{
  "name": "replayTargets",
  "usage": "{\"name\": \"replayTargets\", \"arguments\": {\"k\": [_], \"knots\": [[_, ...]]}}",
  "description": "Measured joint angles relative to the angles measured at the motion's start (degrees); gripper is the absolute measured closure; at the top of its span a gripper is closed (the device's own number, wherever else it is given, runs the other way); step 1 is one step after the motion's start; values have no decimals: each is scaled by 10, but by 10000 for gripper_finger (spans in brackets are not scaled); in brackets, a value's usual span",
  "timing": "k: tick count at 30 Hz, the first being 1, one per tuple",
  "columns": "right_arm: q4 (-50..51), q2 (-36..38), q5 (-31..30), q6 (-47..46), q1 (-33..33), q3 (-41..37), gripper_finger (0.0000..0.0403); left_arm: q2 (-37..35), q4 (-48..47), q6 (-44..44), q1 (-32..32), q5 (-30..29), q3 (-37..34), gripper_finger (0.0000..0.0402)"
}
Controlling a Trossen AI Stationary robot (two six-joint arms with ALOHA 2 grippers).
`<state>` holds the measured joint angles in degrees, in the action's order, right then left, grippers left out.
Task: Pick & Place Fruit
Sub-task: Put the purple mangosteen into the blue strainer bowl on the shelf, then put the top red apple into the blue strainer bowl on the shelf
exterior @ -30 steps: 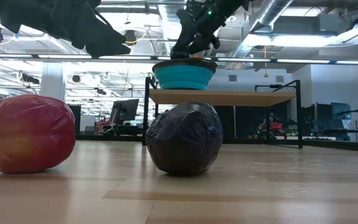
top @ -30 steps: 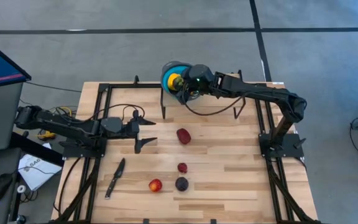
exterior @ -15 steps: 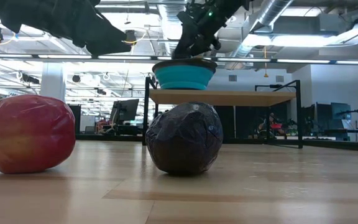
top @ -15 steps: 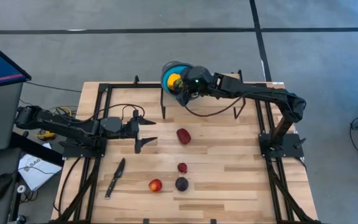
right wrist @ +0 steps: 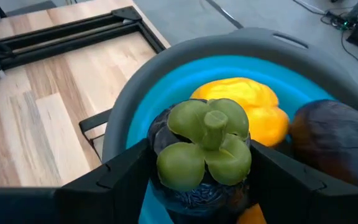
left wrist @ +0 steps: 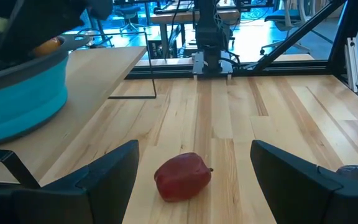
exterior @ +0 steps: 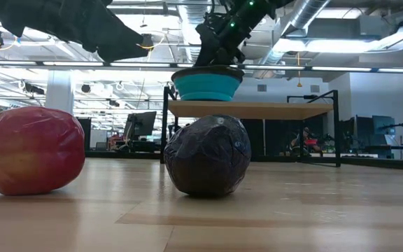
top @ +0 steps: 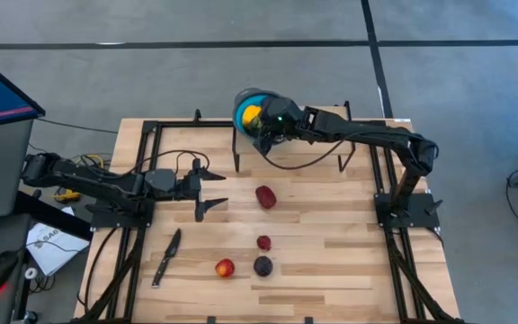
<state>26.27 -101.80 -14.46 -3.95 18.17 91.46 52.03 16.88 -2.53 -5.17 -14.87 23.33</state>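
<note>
The wooden table (top: pixel 331 225) carries both arms, and from above the right arm reaches across its far edge so that the right gripper (top: pixel 266 123) hangs over a blue bowl (top: pixel 245 106) standing on a raised shelf (exterior: pixel 250 108). Only the right wrist view shows what that gripper has: its fingers (right wrist: pixel 120 177) are clamped on a dark purple fruit (right wrist: pixel 204 155) with a green leafy cap, held just above the bowl's inside. Beyond the held piece in the bowl lie a yellow fruit (right wrist: pixel 244 109) and another dark, rounded piece at the far side. From overhead only a patch of yellow shows beside the gripper; the table-height view shows just the bowl's outer wall under the gripper.

The left gripper (top: pixel 207 191) waits high over the table's left half, its fingers spread apart with nothing between them. Straight ahead of it, a little way off, lies a red fruit (left wrist: pixel 182 176), which the left wrist view shows resting on its side on the planks. Farther toward the near edge lie a small red fruit (top: pixel 263 243), a dark purple fruit (exterior: pixel 207 155) and a red-and-yellow fruit (exterior: pixel 33 148), the last two well apart from either gripper. A dark knife (top: pixel 167 256) lies nearer than the left gripper, by the table's left side.
</note>
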Motion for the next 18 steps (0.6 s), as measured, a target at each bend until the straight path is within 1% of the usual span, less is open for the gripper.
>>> {"name": "replayTargets", "arguments": {"k": [13,18], "knots": [[70,3,11,10,0,42,104,0,1,0,0,0,0,101],[86,3,40,13,0,57,73,0,1,0,0,0,0,101]]}}
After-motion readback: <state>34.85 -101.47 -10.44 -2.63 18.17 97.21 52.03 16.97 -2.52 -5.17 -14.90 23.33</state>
